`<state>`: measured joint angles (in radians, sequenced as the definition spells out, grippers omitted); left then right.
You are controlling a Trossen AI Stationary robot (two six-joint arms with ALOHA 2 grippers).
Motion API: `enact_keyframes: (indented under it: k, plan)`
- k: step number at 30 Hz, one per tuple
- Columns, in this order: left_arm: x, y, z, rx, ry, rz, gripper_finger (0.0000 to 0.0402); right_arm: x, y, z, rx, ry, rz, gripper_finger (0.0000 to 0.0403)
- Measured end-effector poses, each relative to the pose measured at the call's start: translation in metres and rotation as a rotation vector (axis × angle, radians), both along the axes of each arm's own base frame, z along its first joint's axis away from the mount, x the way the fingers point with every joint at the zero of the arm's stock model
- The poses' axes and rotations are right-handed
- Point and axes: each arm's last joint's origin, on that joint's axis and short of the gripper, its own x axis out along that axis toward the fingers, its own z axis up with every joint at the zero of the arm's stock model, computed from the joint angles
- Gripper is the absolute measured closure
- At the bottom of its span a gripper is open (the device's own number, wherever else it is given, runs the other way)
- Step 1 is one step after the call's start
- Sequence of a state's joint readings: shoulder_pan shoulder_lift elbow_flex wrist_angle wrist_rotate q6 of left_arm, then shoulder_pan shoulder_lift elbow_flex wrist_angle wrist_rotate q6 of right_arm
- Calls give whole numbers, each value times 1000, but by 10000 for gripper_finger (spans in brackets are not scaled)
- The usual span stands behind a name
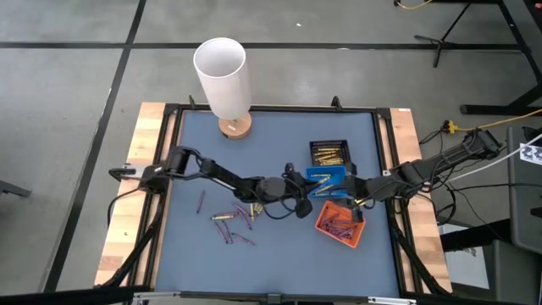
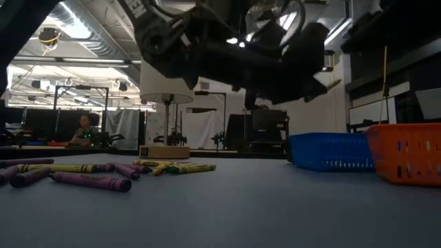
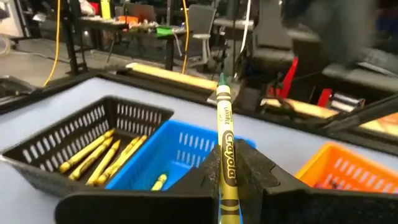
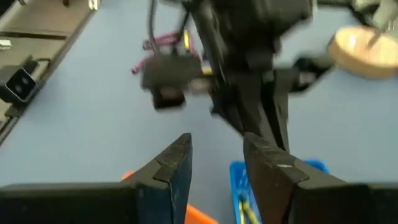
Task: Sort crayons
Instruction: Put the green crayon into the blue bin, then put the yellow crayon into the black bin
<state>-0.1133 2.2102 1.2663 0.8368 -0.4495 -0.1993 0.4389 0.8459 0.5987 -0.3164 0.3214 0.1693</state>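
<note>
1. Crayons [image 1: 233, 222] are partly sorted: yellow ones lie in the black tray [image 1: 329, 153] and blue tray [image 1: 326, 181], purple ones in the orange tray [image 1: 340, 223].
2. Loose crayons remain on the table [image 1: 203, 263], roughly eight to ten, yellow and purple mixed; the exact count is unclear.
3. Left tool [image 3: 227, 171] is narrow, gripping one yellow crayon [image 3: 225, 143] nearly level near the blue tray.
4. Right tool [image 4: 217, 163] stands part open, holding nothing, above the blue and orange trays.
5. Trays: three. Black tray shows about four yellow crayons in the left wrist view.
</note>
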Motion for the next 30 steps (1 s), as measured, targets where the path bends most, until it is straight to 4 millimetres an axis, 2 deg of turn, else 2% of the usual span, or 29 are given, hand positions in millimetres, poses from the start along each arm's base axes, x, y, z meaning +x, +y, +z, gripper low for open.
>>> enact_keyframes:
  k: [5,10,15,25,30]
  plan:
    - [2,9,-14,2,31,9,388,3,1,5,-24,-58,27,260]
    - [4,18,-26,-18,54,-67,388,4,2,7,-29,-77,33,260]
    - [4,20,-25,-16,51,-73,384,4,2,7,-28,-79,33,260]
    - [4,21,-25,-12,48,-69,299,4,2,7,-28,-79,33,260]
    - [4,22,-25,-13,49,-67,276,4,2,7,-28,-79,33,260]
